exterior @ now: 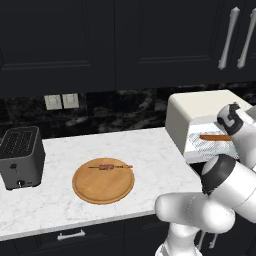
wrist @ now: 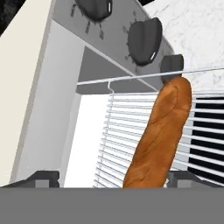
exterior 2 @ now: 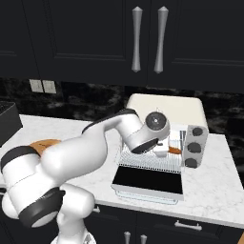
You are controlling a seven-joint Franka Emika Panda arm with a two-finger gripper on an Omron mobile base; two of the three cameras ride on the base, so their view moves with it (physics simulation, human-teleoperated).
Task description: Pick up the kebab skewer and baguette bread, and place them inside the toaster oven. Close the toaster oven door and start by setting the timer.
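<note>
Lying on wire rack [wrist: 118,131], baguette bread [wrist: 159,135] looks smooth, orange-brown, seemingly released.

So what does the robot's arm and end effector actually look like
The arm is glossy white with rounded, bulbous links and dark grey to black bands at the joints; one joint cap is a dark disc with a ring pattern. The end effector ends in two small dark grey finger tips. No cables or lettering are visible.
</note>
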